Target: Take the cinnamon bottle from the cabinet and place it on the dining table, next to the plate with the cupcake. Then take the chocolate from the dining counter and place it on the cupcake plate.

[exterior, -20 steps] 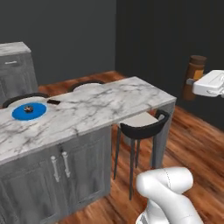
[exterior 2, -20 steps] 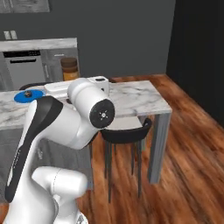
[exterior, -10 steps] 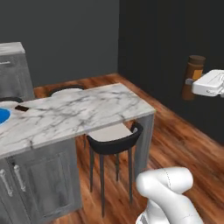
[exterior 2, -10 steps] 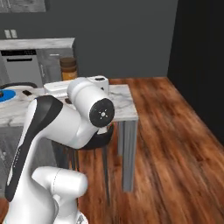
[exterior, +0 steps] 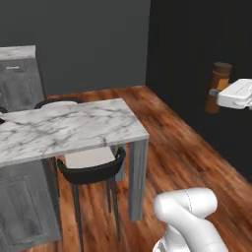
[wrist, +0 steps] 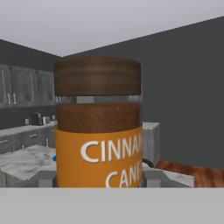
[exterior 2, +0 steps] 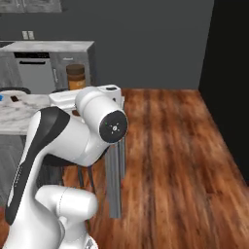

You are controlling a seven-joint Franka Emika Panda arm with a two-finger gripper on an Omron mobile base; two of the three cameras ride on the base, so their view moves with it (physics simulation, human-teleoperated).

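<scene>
Brown-capped and orange-labelled, the cinnamon bottle (wrist: pixel 98 124) stands upright in the end effector (exterior: pixel 216 92), which is clenched around its lower body. In the hand view the bottle rises straight between the two finger tips, cap up, label facing the camera. In the left base view it hangs high at the right edge of the picture against the dark wall, over the wooden floor (exterior: pixel 192 157) and well apart from the marble bench (exterior: pixel 69 129).

The coming move turns on that gap. Judging from the task, the bottle must end beside the cupcake plate, and the plate lies off to the left along the bench. In the right base view a sliver of blue at the far left edge (exterior 2: pixel 1 97), with a small dark piece (exterior 2: pixel 16 98) just beside it, may be the plate and the chocolate, but both are too small to be sure. From the end effector, then, the target lies to the left and lower down, beyond the near end of the bench, where a black stool (exterior: pixel 91 170) is tucked underneath.

The bottle's long axis is vertical, which suits a straight set-down on its base once it is over the marble. Only one arm is present, so the base probably has to close the distance before any lowering makes sense.
</scene>
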